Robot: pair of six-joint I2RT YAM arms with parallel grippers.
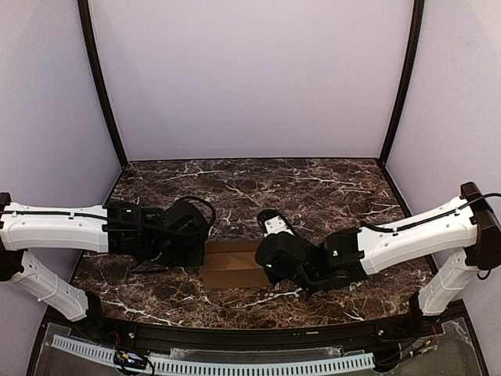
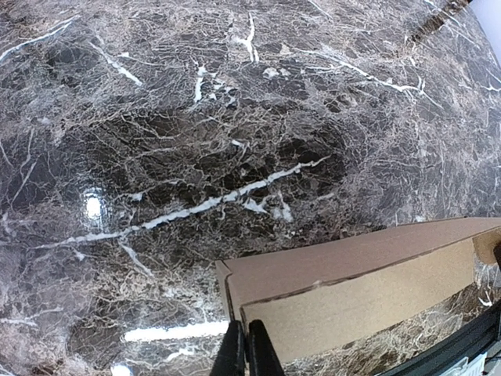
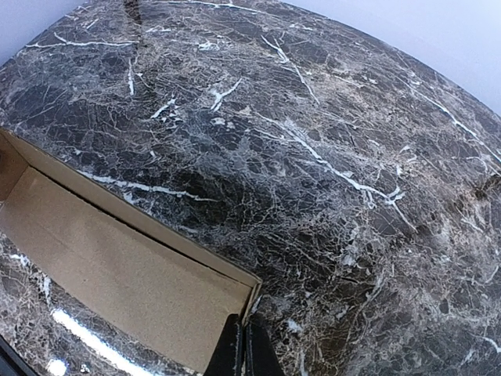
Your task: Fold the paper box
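1. Your tan-brown thin-cardboard paper box point(image 1: 235, 266) sits on the dark marble-pattern table point(image 1: 313, 188), toward the near edge, right between your two arms.
2. It looks like a standing oblong carton rather than a flat sheet, so I'd say the main folding is done.
3. The right wrist view shows one long side open with the bare inside showing. Closing that up is probably what's left.
4. Your left gripper point(image 2: 244, 325) is pressed together at one end corner of the box, and your right gripper point(image 3: 241, 321) is the same at the other end. I can't tell if either is nipping any card.
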